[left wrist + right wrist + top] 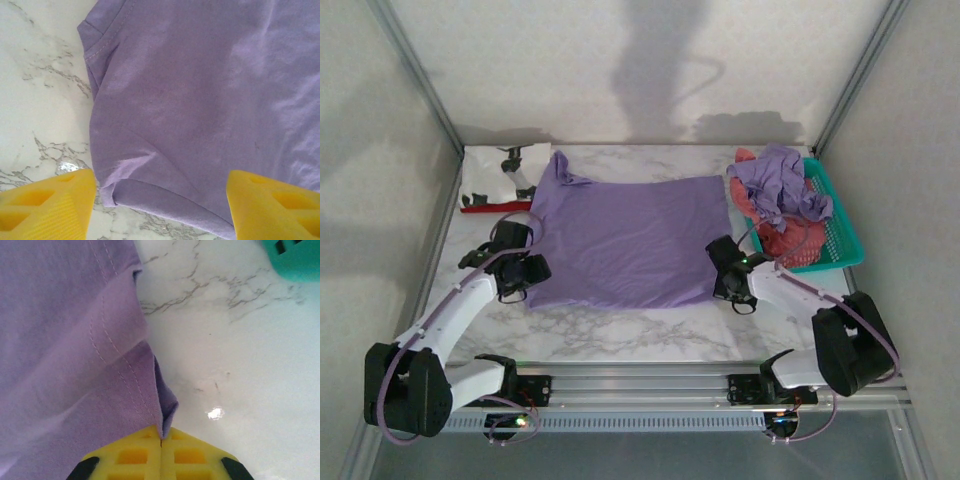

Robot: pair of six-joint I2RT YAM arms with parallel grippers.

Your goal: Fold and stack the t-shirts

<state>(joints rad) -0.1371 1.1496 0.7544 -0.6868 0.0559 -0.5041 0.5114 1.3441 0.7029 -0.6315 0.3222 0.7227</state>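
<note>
Looking down from the top view, one lavender t-shirt (pixel 620 240) lies spread flat on the marble table (pixel 650 335), between the two arms. The left gripper (pixel 520 272) sits at its near left corner, the right gripper (pixel 728 268) at its near right edge. More heaped t-shirts (pixel 780 195) fill the teal basket (pixel 848 250) at the right (lavender over coral-red), and a folded white t-shirt (pixel 498 170) rests at the far left corner.

From the left wrist, the yellow fingers (pixel 47 205) stand spread wide, the shirt's corner lying between them, not gripped.

From the right wrist, the jaws are pressed together, pinching a small fold of the shirt's stitched edge.

The cloth looks thin, light and limp. It will likely drape and slide easily on the smooth table, so I would take it at the hems and corners, where doubled fabric gives a firmer bite.
</note>
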